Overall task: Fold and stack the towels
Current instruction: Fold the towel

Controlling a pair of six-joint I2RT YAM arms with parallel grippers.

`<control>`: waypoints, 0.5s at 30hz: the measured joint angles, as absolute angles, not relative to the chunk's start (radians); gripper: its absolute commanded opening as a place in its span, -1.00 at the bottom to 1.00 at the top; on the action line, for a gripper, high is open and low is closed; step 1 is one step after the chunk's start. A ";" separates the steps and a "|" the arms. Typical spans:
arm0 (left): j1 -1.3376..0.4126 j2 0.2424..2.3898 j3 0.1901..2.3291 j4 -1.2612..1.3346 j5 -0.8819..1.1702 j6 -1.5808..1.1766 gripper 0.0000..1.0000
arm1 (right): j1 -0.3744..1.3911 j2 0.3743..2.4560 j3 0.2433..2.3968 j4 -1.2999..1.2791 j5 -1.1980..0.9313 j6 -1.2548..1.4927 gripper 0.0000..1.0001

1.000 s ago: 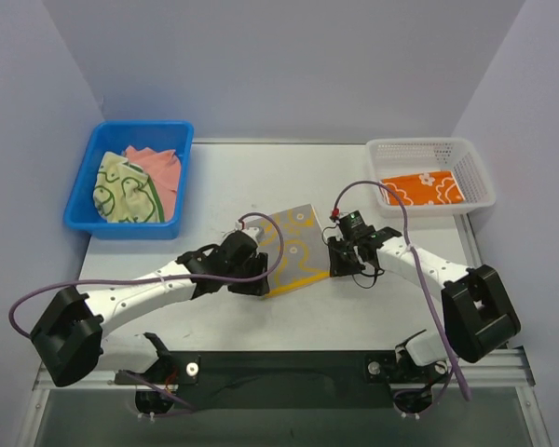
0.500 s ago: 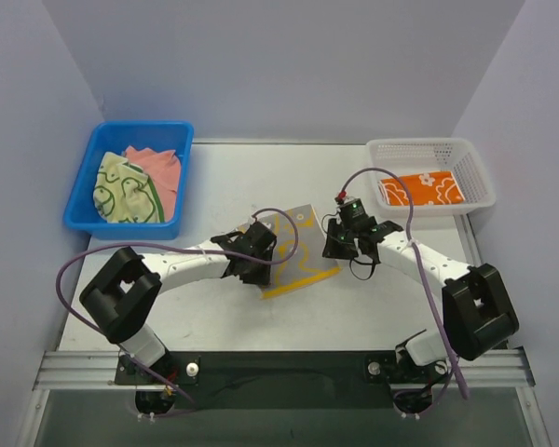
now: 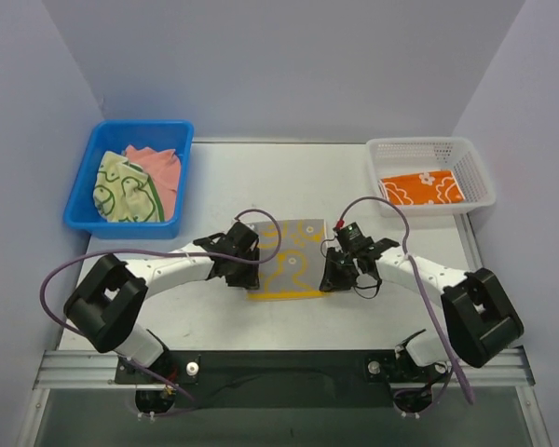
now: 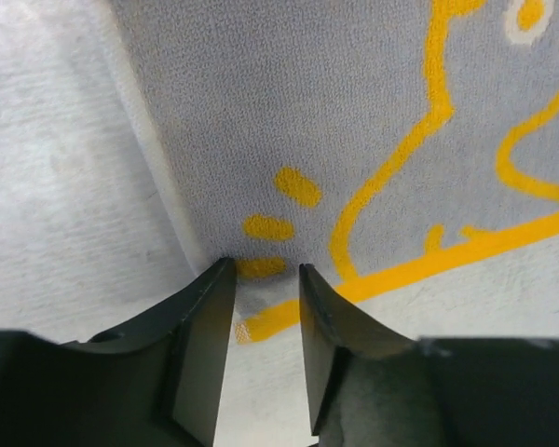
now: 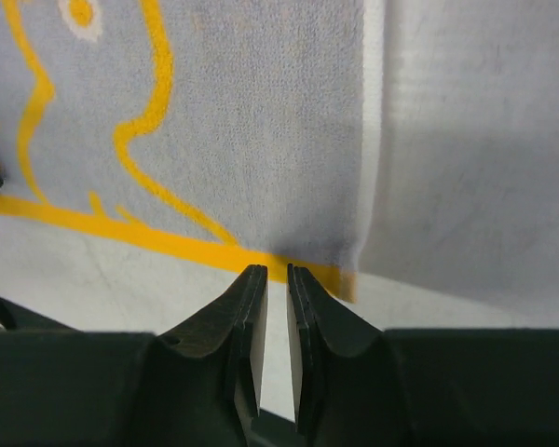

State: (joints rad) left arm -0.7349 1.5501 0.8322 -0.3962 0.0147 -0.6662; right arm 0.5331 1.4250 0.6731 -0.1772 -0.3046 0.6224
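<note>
A grey towel with yellow duck outlines and a yellow border (image 3: 292,258) lies flat on the table between my two grippers. My left gripper (image 3: 245,272) is at its near left corner. In the left wrist view the jaws stand a little apart (image 4: 265,272), with the towel corner (image 4: 261,321) flat between them. My right gripper (image 3: 328,279) is at the near right corner. Its jaws are almost together (image 5: 277,272), pinching the yellow hem (image 5: 186,244). An orange flowered towel (image 3: 421,189) lies folded in the white basket (image 3: 480,177). A pale green duck towel (image 3: 121,189) and a salmon-pink towel (image 3: 160,170) lie crumpled in the blue bin (image 3: 82,194).
The blue bin stands at the back left and the white basket at the back right. Purple cables (image 3: 391,219) loop over both arms. The table's near edge meets a black rail (image 3: 279,368).
The grey towel, held tilted and skewed before, has been turned and drawn toward the near edge and now lies square and flat. The right gripper moved nearer with it. The left jaws have closed a little.
</note>
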 measured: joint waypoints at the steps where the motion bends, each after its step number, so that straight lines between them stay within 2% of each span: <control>1: -0.732 1.532 0.824 -0.408 0.012 -0.665 0.00 | 0.540 1.405 0.668 -0.184 -0.306 0.628 -0.66; 2: -0.732 1.508 0.815 -0.421 0.012 -0.665 0.13 | 0.545 1.370 0.666 -0.196 -0.303 0.632 -0.61; 4: -0.731 1.444 0.809 -0.442 0.005 -0.663 0.24 | 0.545 1.294 0.675 -0.190 -0.293 0.643 -0.44; 5: -0.730 1.410 0.810 -0.440 0.000 -0.665 0.29 | 0.545 1.266 0.686 -0.178 -0.285 0.652 -0.21; 6: -0.727 1.372 0.815 -0.433 -0.003 -0.665 0.29 | 0.545 1.246 0.700 -0.160 -0.275 0.662 -0.09; 7: -0.722 1.346 0.823 -0.420 -0.004 -0.667 0.29 | 0.544 1.237 0.720 -0.135 -0.264 0.669 0.13; 10: -0.677 1.326 0.871 -0.344 0.002 -0.670 0.27 | 0.543 1.263 0.785 -0.007 -0.240 0.696 0.46; 15: -0.551 1.477 0.946 -0.122 0.090 -0.696 -0.03 | 0.542 1.475 0.913 0.261 -0.237 0.740 0.61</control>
State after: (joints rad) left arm -0.5507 1.4773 0.9463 -0.1219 0.0902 -0.6964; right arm 0.5419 1.4754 0.9131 0.2611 -0.2367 0.7403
